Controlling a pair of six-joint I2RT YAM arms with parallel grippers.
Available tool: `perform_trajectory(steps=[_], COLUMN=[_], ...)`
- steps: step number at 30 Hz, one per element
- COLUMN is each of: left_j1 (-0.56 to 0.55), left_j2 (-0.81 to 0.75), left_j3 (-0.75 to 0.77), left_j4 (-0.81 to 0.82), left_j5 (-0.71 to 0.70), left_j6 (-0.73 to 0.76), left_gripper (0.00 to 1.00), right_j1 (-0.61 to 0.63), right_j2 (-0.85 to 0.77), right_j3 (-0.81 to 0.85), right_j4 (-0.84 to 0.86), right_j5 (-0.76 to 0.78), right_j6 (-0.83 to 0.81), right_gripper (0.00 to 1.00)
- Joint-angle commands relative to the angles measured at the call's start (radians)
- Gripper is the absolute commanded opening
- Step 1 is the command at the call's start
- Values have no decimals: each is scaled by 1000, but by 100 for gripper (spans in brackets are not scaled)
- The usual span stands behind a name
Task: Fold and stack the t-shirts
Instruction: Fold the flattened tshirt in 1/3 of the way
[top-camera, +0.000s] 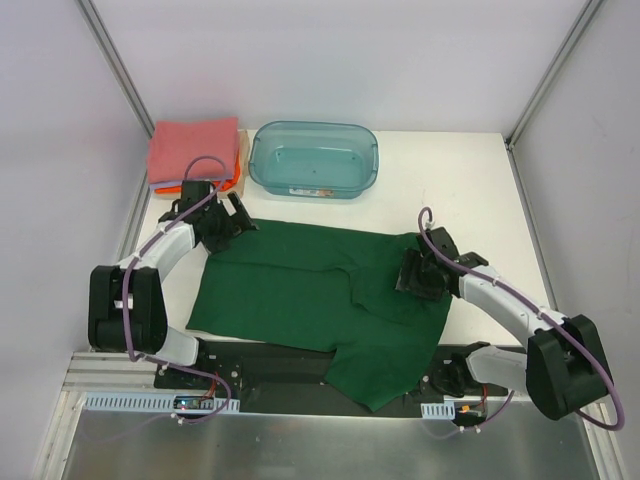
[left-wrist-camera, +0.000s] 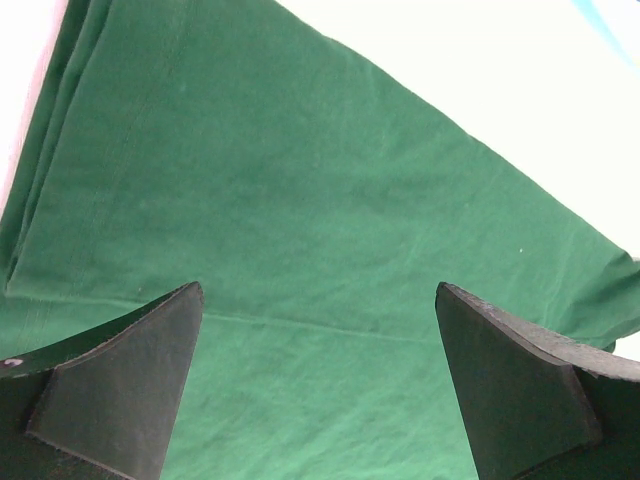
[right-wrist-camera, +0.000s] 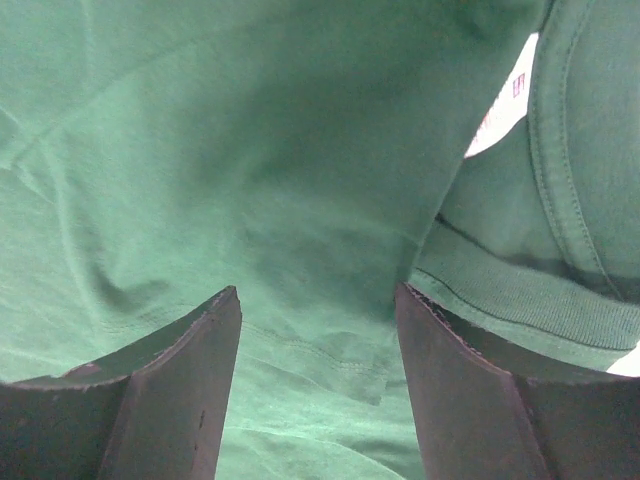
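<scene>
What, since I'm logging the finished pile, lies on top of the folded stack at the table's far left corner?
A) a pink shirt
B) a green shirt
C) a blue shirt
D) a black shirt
A: the pink shirt tops the stack, beside the teal bin, while the green shirt lies spread out nearer the arms.

Black-and-white arms (top-camera: 168, 246), seemingly purple cables (top-camera: 126, 300)
</scene>
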Motion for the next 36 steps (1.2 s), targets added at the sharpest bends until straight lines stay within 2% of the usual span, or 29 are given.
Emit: perform_trajectory(steps=[1, 10, 18, 21, 23, 25, 28, 31, 36], left_j1=[-2, -1, 2, 5, 8, 8, 13, 16, 22], left_j2=[64, 199, 226, 230, 232, 232, 230, 232, 246], left_j3=[72, 97, 91, 91, 92, 91, 91, 91, 94], left_j4=[47, 53, 53, 53, 55, 53, 52, 53, 52], left_j5=[-24, -8, -7, -10, -10, -8, -10, -10, 4], left_j6=[22, 39, 40, 39, 40, 39, 37, 36, 36], left_gripper=[99, 99, 99, 99, 99, 99, 99, 99, 99], right_j1=[-6, -4, -3, -3, -3, -3, -4, -4, -4], right_j2=[-43, -121, -74, -71, -63, -61, -78, -98, -124], right_j3=[-45, -105, -114, -128, -126, -123, -107, -58, 21], right_j4=[17, -8, 41, 74, 71, 63, 0, -134, -323], right_j5=[-27, -49, -58, -64, -60, -60, -60, -64, -162], right_j6=[39, 24, 21, 18, 24, 27, 39, 35, 22], right_gripper=[65, 64, 58, 53, 45, 25, 9, 4, 4])
